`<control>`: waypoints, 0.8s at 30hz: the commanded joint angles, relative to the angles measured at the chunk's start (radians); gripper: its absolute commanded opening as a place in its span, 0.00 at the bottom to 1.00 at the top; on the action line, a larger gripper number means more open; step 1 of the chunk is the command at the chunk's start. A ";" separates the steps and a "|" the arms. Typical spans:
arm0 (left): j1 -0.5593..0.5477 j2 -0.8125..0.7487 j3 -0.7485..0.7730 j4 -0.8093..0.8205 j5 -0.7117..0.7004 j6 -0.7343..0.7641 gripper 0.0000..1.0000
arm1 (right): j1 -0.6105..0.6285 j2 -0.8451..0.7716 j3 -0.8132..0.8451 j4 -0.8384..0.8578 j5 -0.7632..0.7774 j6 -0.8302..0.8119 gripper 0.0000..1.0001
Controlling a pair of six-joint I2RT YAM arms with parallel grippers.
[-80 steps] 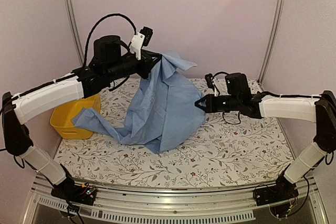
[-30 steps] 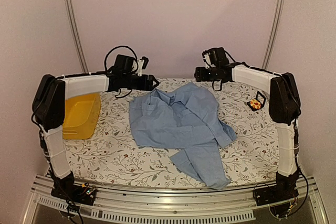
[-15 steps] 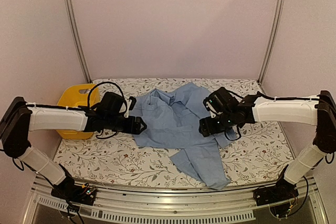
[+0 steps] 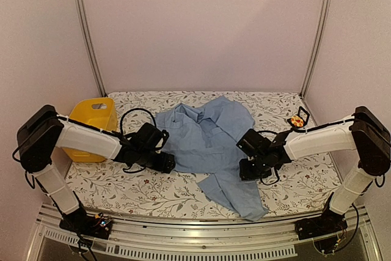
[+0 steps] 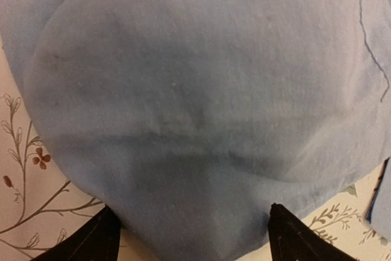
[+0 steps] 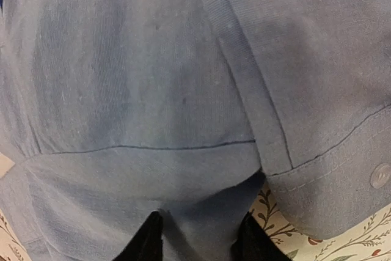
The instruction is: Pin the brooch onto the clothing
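Filling both wrist views, shirt (left fingertips cropped)

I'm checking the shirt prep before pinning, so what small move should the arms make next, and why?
The left gripper and right gripper sit low and open at opposite sides of the shirt, whose upper part lies bunched toward the far edge. The brooch lies untouched at far right. So probably close both on the fabric and tug gently outward to flatten it.
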 commanded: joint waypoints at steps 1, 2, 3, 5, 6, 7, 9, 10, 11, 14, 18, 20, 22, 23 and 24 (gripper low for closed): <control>-0.007 0.031 -0.005 -0.097 -0.055 0.007 0.50 | 0.007 0.038 0.000 0.039 -0.084 0.014 0.21; -0.007 0.017 -0.006 -0.097 -0.056 0.017 0.30 | 0.007 0.025 0.021 0.030 -0.068 0.001 0.12; -0.007 -0.001 -0.001 -0.101 -0.061 0.030 0.11 | 0.000 0.012 0.050 0.020 -0.054 -0.018 0.03; -0.006 -0.045 0.031 -0.121 -0.096 0.084 0.00 | -0.035 -0.031 0.108 0.005 -0.042 -0.064 0.00; -0.005 -0.075 0.072 -0.138 -0.147 0.121 0.00 | -0.062 -0.048 0.141 0.005 -0.043 -0.084 0.00; -0.005 -0.095 0.113 -0.150 -0.193 0.168 0.00 | -0.090 -0.074 0.177 0.006 -0.041 -0.114 0.00; 0.018 -0.121 0.205 -0.166 -0.250 0.270 0.00 | -0.160 -0.097 0.270 0.013 -0.038 -0.193 0.00; 0.054 -0.123 0.263 -0.185 -0.253 0.326 0.00 | -0.208 -0.095 0.354 0.018 -0.041 -0.239 0.00; 0.086 -0.116 0.328 -0.208 -0.250 0.355 0.00 | -0.245 -0.087 0.428 0.019 -0.051 -0.299 0.00; 0.169 -0.085 0.540 -0.247 -0.270 0.468 0.00 | -0.342 -0.017 0.681 0.019 -0.117 -0.436 0.00; 0.244 -0.003 0.884 -0.299 -0.317 0.595 0.00 | -0.453 0.137 1.090 -0.005 -0.209 -0.550 0.00; 0.253 0.051 1.049 -0.343 -0.357 0.645 0.00 | -0.477 0.214 1.303 -0.045 -0.240 -0.566 0.00; 0.241 0.060 1.144 -0.388 -0.366 0.679 0.00 | -0.476 0.248 1.419 -0.056 -0.280 -0.585 0.00; 0.237 0.046 1.153 -0.405 -0.362 0.691 0.00 | -0.476 0.243 1.418 -0.047 -0.303 -0.585 0.00; 0.226 0.024 1.140 -0.423 -0.361 0.695 0.00 | -0.476 0.211 1.389 -0.036 -0.324 -0.581 0.00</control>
